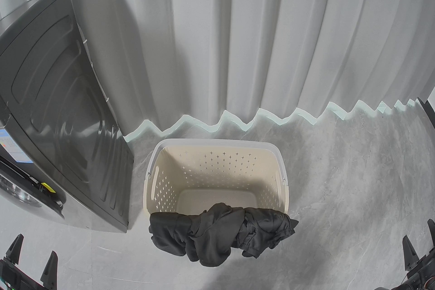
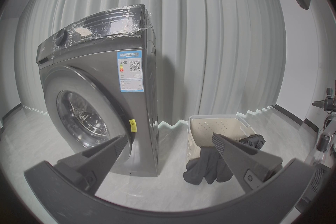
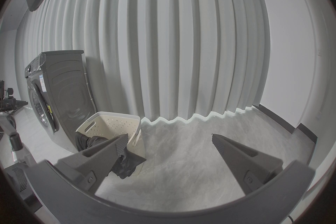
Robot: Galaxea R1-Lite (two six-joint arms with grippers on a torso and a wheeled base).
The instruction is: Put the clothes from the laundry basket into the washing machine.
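A cream laundry basket [image 1: 217, 155] stands on the grey floor in front of a white curtain. A dark grey garment [image 1: 217, 232] hangs over its near rim, half inside and half outside; it is also seen as dark clothes [image 2: 210, 165] and as a dark bundle [image 3: 122, 161]. The grey washing machine [image 1: 59, 123] stands left of the basket, its round door [image 2: 82, 121] ajar. My left gripper [image 1: 31, 257] is low at the near left, open and empty. My right gripper [image 1: 421, 239] is low at the near right, open and empty. Both are well short of the basket.
The white curtain [image 1: 253, 28] runs along the back. Bare marble-look floor [image 1: 362, 186] lies to the right of the basket and between basket and machine. A dark skirting board [image 3: 280, 119] lines the right wall.
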